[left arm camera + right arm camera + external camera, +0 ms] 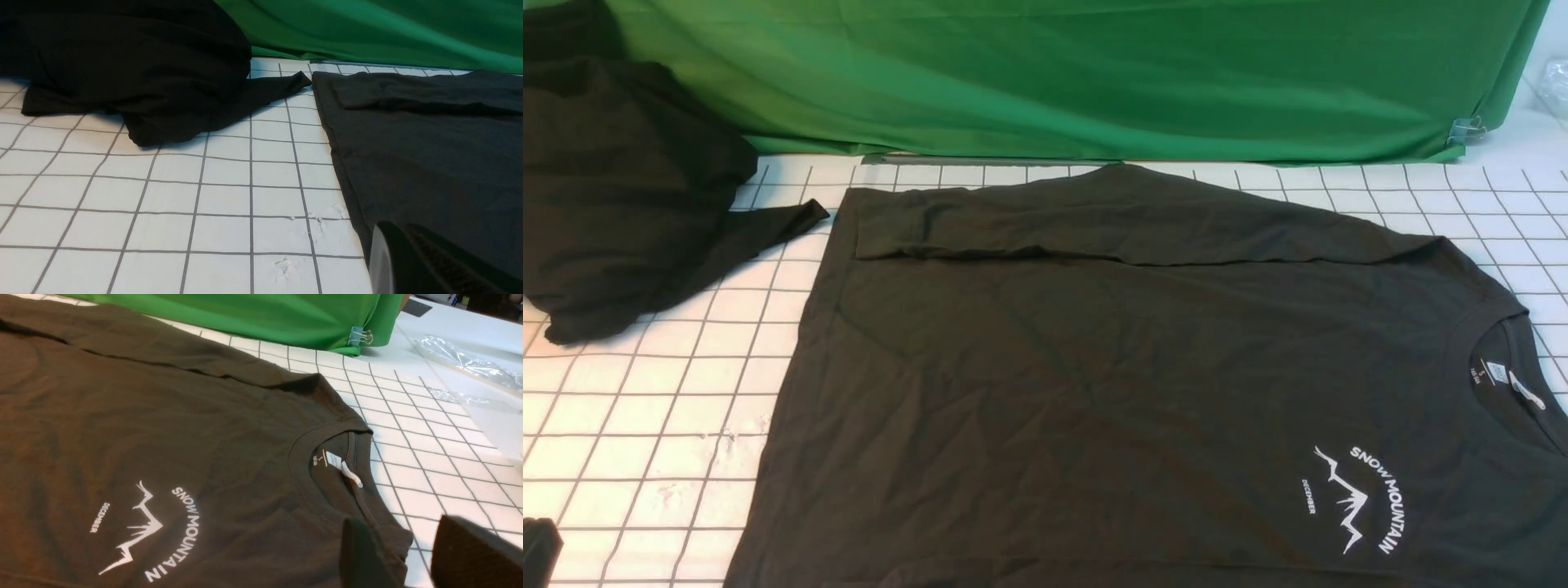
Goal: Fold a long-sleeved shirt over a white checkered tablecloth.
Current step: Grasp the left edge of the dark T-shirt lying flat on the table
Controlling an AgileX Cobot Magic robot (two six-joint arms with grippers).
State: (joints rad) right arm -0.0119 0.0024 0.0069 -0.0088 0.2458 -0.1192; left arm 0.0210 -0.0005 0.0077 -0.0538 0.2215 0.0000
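The long-sleeved shirt (1111,384) lies flat on the white checkered tablecloth (645,425), chest up. Its collar and white mountain logo (1356,498) are on the right. One sleeve (1094,224) is folded across the far side of the body. In the left wrist view my left gripper (394,234) is shut, with nothing seen in it, near the shirt's hem edge (343,171). Only a dark bit of that arm (538,547) shows in the front view. My right gripper (402,539) stands open by the collar (327,457), above the shirt (392,535), with nothing in the gap.
A blacker heap of cloth (613,188) lies at the far left, one tip reaching toward the shirt. A green cloth (1094,73) hangs along the back, held by a binder clip (359,336). Clear plastic wrap (470,363) lies beyond the tablecloth on the right.
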